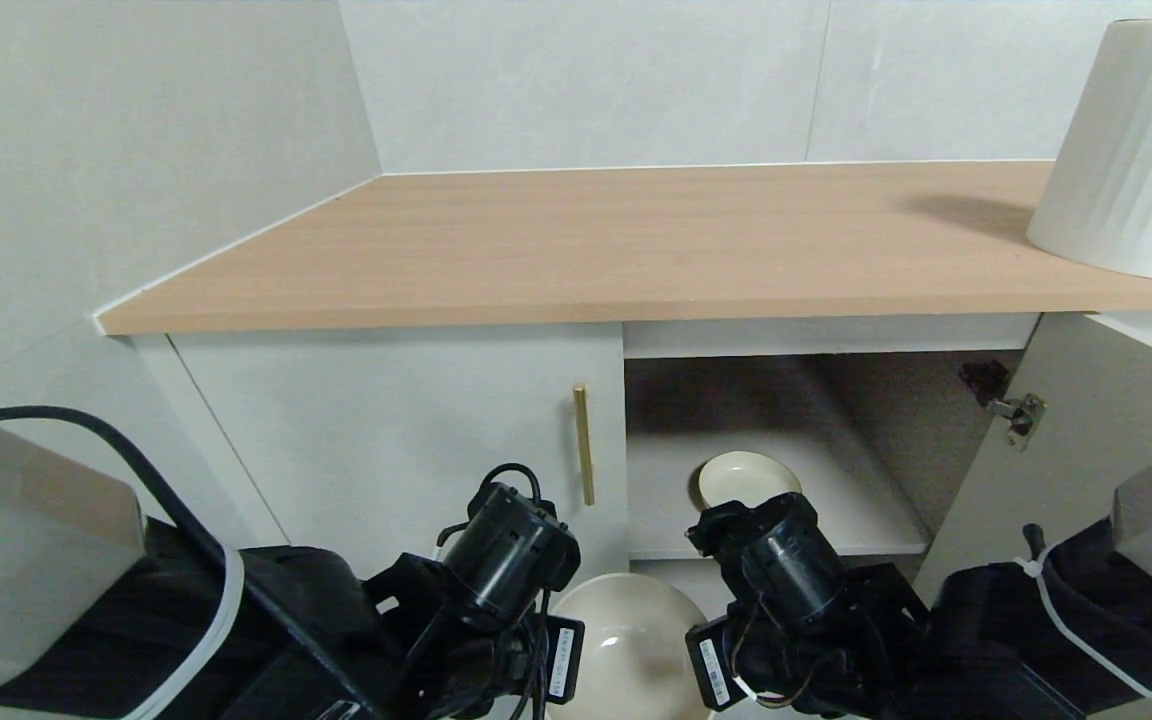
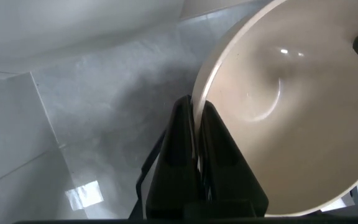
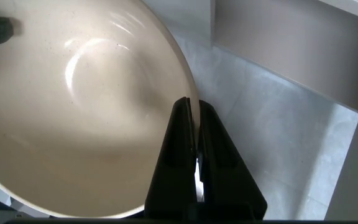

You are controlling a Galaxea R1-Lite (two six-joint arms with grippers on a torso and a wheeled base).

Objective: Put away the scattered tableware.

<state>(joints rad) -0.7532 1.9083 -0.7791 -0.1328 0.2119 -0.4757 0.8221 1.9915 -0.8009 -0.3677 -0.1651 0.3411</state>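
Observation:
A large cream bowl [image 1: 629, 640] hangs low in front of the open cabinet, held between my two arms. My left gripper [image 2: 196, 121] is shut on the bowl's rim [image 2: 199, 93], one finger on each side of the edge. My right gripper [image 3: 194, 124] is shut on the opposite rim [image 3: 188, 68] in the same way. The bowl's glossy inside [image 2: 291, 118] faces up. A smaller cream bowl [image 1: 747, 478] sits on the cabinet's shelf [image 1: 856, 510], behind my right wrist.
The cabinet's left door is closed and has a gold handle [image 1: 584, 445]. Its right door [image 1: 1026, 470] stands open at the right. The wooden countertop [image 1: 586, 245] above carries a white ribbed container [image 1: 1136, 150]. A grey tiled floor [image 2: 98, 118] lies below the bowl.

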